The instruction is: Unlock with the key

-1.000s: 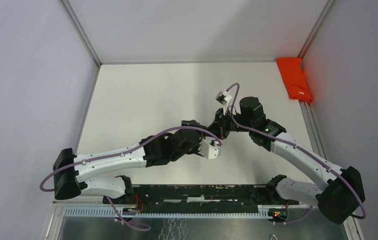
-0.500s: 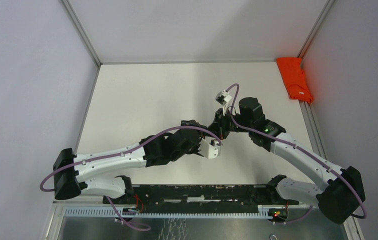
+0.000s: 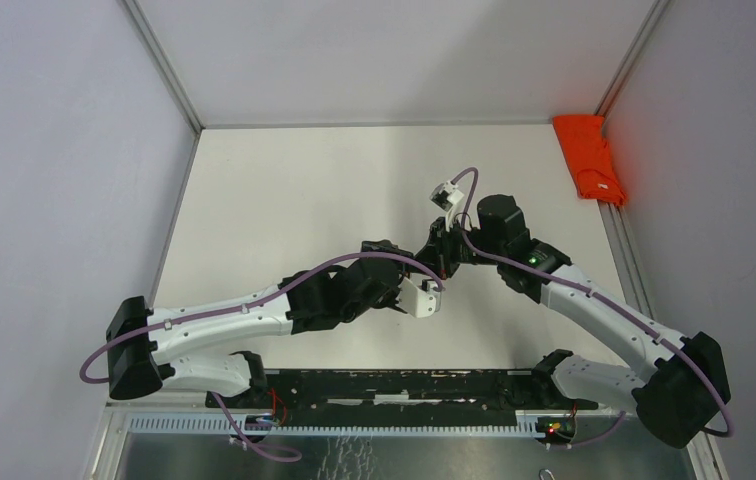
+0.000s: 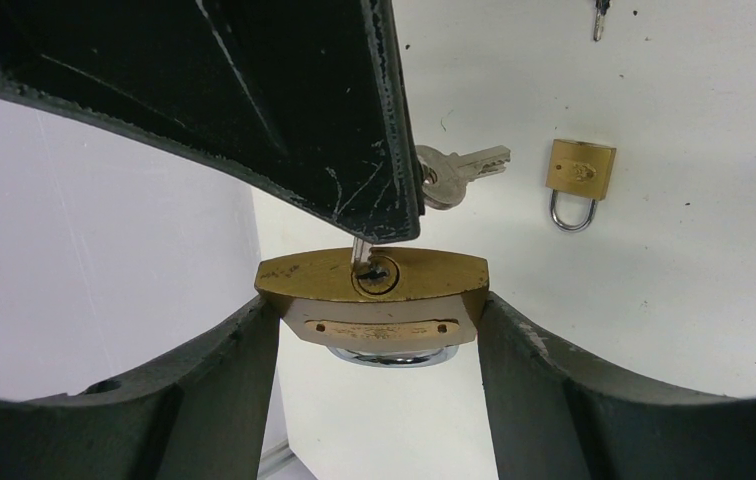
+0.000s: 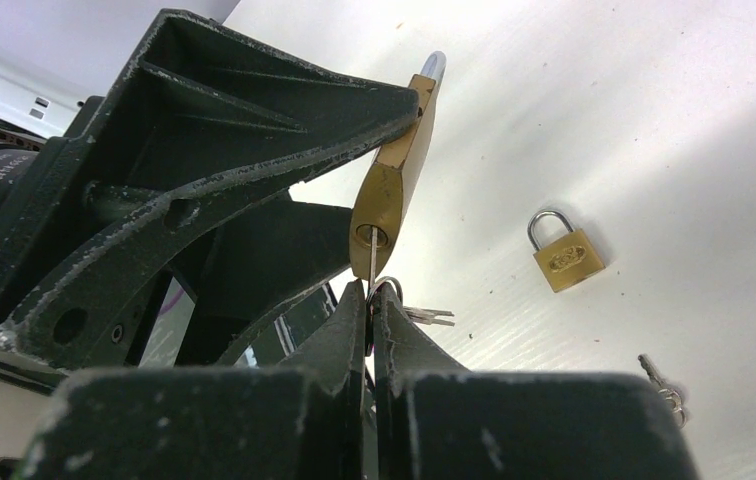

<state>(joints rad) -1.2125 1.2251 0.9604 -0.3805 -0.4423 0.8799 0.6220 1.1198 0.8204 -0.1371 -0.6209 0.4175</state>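
The white surface (image 3: pixel 284 200) carries little, so both arms work above its middle; the left arm (image 3: pixel 224 320) and right arm (image 3: pixel 604 310) reach inward until their wrists meet, which looks like a deliberate split of labour, one holding and the other bringing the key; an orange cloth (image 3: pixel 589 160) lies bunched at the far right corner, well apart from the work. The left end effector (image 4: pixel 374 315) has its jaws spread wide and pressed against the two narrow ends of the brass padlock (image 4: pixel 384 325), lifting it clear of the surface with the keyhole face turned toward the other arm; gripping by the ends seems chosen to leave that face open and to brace the body against twisting. The right end effector (image 5: pixel 371 305) is pinched fully closed on the head of the key (image 5: pixel 370 262), whose blade runs straight from the fingertips toward the keyhole, its tip still outside. The shackle shows only as a silver curve behind the body, so whether it has released is unclear; I judge lining up and inserting the key as the step in hand. A second padlock (image 5: pixel 565 258) lies flat on the surface nearby, closed; a companion key (image 4: pixel 459 170) dangles beside the gripped one, apparently on the same ring; a loose key (image 5: pixel 659 380) lies further off.
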